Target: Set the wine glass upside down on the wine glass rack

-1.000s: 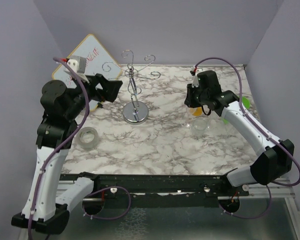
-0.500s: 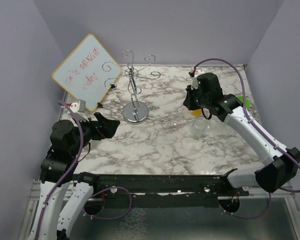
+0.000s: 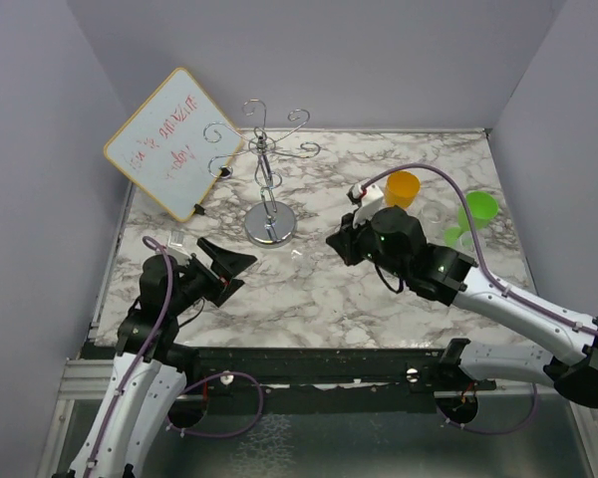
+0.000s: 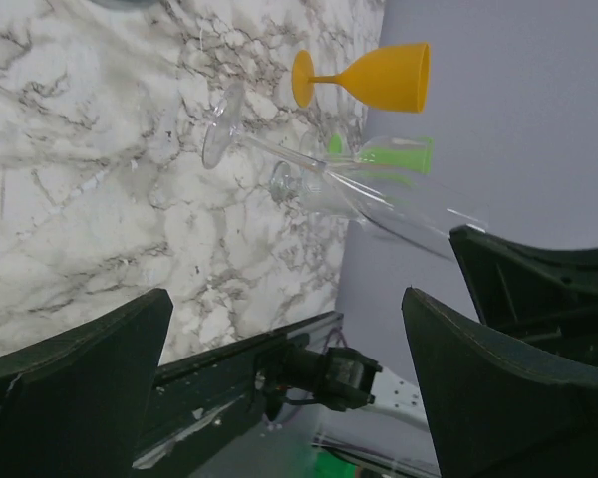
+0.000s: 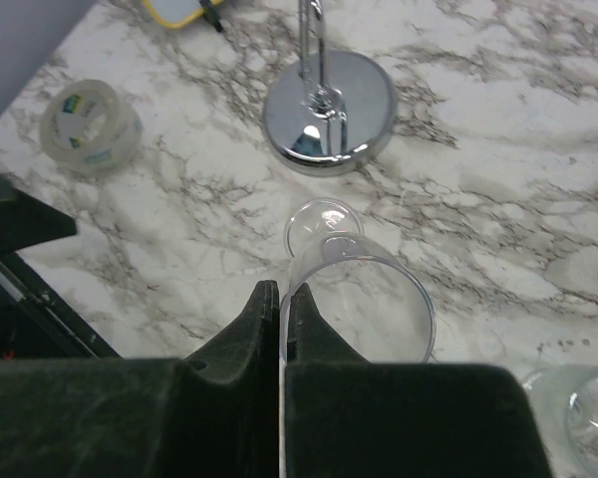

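The wine glass rack (image 3: 269, 223) stands at the back middle of the marble table, with its disc base, thin post and curled wire arms; its base also shows in the right wrist view (image 5: 329, 115). My right gripper (image 3: 341, 242) is shut on the rim of a clear wine glass (image 5: 359, 299), pinching the wall between its fingertips (image 5: 282, 289). The glass hangs tilted above the table, foot toward the rack. It also shows in the left wrist view (image 4: 279, 154), held nearly sideways. My left gripper (image 3: 227, 264) is open and empty, low at the front left (image 4: 289, 388).
A whiteboard (image 3: 174, 142) leans at the back left. An orange wine glass (image 3: 402, 187), a green one (image 3: 476, 209) and another clear glass (image 5: 578, 418) stand at the right. A tape roll (image 5: 90, 127) lies near the left arm.
My right gripper has moved left and toward the near side, carrying the clear glass off the table. My left arm has dropped down and drawn back to the front left.
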